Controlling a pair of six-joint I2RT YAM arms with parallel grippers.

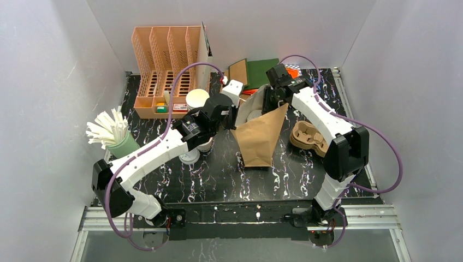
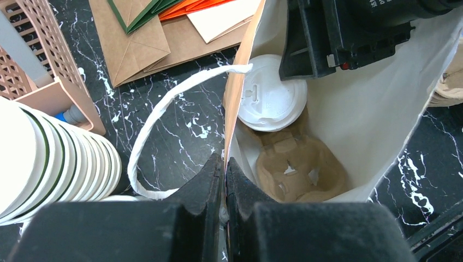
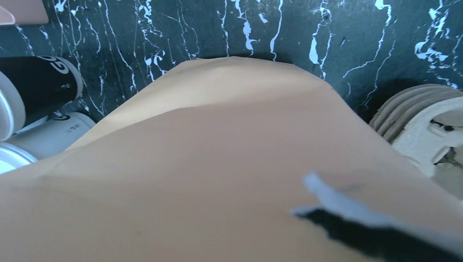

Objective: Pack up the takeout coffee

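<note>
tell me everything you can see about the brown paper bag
The paper bag is brown kraft outside, white inside, with a white twisted handle looping out. It stands mid-table, mouth open. The left end effector pinches its rim; the right end effector reaches inside. A pulp cup tray and white-lidded cup sit within.

From above we get bright, even light, and shadows barely show on the dark marbled table (image 1: 218, 174). In the left wrist view the left gripper (image 2: 224, 164) is a black blur up close, and the paper bag (image 2: 377, 125) lining shows bright. In the right wrist view the bag looms out of focus, with the table behind it sharp.
</note>
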